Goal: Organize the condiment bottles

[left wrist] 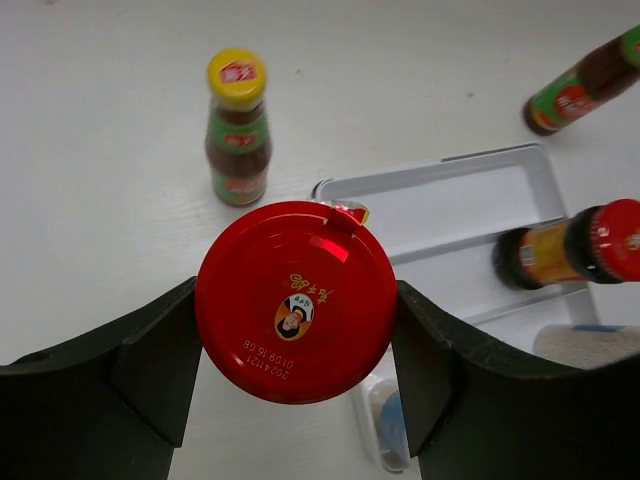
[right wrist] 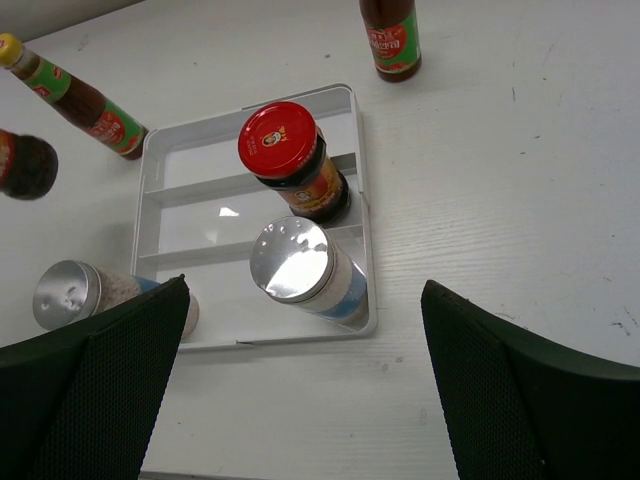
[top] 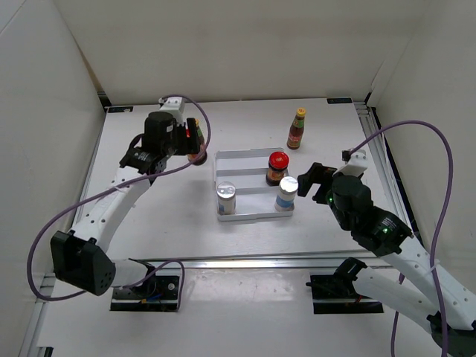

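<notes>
My left gripper point(top: 193, 146) is shut on a squat dark jar with a red lid point(left wrist: 295, 300), just left of the white tray point(top: 253, 155). Both fingers press against the lid's sides. Inside the tray stand a second red-lidded jar point(top: 277, 167) and two silver-topped shakers point(top: 225, 198) point(top: 286, 193). One slim sauce bottle with a yellow cap point(top: 297, 128) stands beyond the tray's far right corner. Another yellow-capped bottle point(left wrist: 237, 128) stands just past the held jar. My right gripper point(top: 307, 181) hangs open beside the tray's right edge, holding nothing.
White walls enclose the table on the left, back and right. A purple cable point(top: 186, 104) loops over the left arm, and another point(top: 439, 149) arcs over the right arm. A metal rail point(top: 245, 262) crosses the near side.
</notes>
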Robot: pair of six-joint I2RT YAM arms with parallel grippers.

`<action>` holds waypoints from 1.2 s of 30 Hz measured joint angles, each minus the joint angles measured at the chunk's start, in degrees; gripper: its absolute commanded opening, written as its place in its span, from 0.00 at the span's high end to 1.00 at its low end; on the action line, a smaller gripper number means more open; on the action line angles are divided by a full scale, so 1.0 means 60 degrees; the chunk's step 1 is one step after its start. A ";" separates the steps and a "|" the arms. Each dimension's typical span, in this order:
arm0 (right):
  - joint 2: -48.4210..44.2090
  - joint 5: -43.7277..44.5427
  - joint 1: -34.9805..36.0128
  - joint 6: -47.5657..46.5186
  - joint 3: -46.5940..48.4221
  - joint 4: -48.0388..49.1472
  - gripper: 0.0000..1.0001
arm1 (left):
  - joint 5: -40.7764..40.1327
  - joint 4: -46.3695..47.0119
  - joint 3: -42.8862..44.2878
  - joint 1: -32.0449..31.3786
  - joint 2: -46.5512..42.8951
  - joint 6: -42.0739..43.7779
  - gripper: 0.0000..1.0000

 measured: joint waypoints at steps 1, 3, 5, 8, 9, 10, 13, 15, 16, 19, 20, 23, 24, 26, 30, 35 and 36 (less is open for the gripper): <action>0.0000 0.0000 0.0000 0.0015 0.0000 0.0000 0.00 | 0.0026 0.0047 0.0186 -0.0138 0.0044 -0.0018 0.89; -0.0015 0.0004 0.0000 0.0022 0.0000 -0.0004 0.00 | 0.0127 0.0117 0.0525 -0.0393 0.0211 -0.0087 0.89; -0.0073 0.0033 0.0000 0.0029 -0.0018 -0.0007 0.00 | 0.0226 0.0237 0.0816 -0.0703 0.0514 -0.0149 0.89; -0.0262 0.0098 0.0000 0.0040 -0.0109 -0.0055 0.00 | 0.0317 0.0386 0.0958 -0.1198 0.1031 -0.0208 0.89; -0.0324 0.0117 0.0000 0.0040 -0.0124 -0.0066 0.00 | 0.0328 0.0390 0.0962 -0.1322 0.1188 -0.0226 0.89; -0.0379 0.0146 0.0000 0.0040 -0.0131 -0.0076 0.00 | 0.0335 0.0390 0.0962 -0.1450 0.1370 -0.0229 0.89; -0.0572 0.0273 0.0000 0.0036 -0.0142 -0.0095 0.00 | 0.0357 0.0335 0.0962 -0.1647 0.1883 -0.0251 0.89; -0.0707 0.0317 0.0000 0.0036 -0.0157 -0.0098 0.00 | 0.0350 0.0306 0.0958 -0.1661 0.2102 -0.0251 0.89; -0.0801 0.0346 0.0000 0.0036 -0.0193 -0.0095 0.00 | 0.0346 0.0299 0.0958 -0.1661 0.2186 -0.0251 0.89; -0.1009 0.0437 0.0000 0.0015 -0.0339 -0.0127 0.00 | 0.0310 0.0455 0.0958 -0.1679 0.2364 -0.0251 0.89; -0.1035 0.0477 0.0000 0.0000 -0.0368 -0.0131 0.00 | 0.0291 0.0532 0.0958 -0.1679 0.2448 -0.0251 0.89; -0.1035 0.0543 0.0000 -0.0055 -0.0444 -0.0146 0.00 | 0.0273 0.0703 0.0962 -0.1712 0.2739 -0.0251 0.89; -0.1035 0.0546 0.0000 -0.0069 -0.0448 -0.0189 0.00 | 0.0273 0.0732 0.0962 -0.1727 0.2849 -0.0255 0.89; -0.1035 0.0568 0.0000 -0.0109 -0.0448 -0.0208 0.00 | 0.0277 0.0809 0.0962 -0.1759 0.3031 -0.0251 0.89; -0.0940 0.0619 0.0000 -0.0215 -0.0448 -0.0211 0.00 | 0.0255 0.1056 0.0980 -0.1778 0.3151 -0.0306 0.89; -0.0732 0.0674 0.0000 -0.0248 -0.0448 -0.0240 0.00 | 0.0248 0.1166 0.0936 -0.1796 0.3166 -0.0463 0.89; -0.0721 0.0685 0.0000 -0.0248 -0.0448 -0.0244 0.00 | 0.0248 0.1264 0.0882 -0.1803 0.3162 -0.0510 0.89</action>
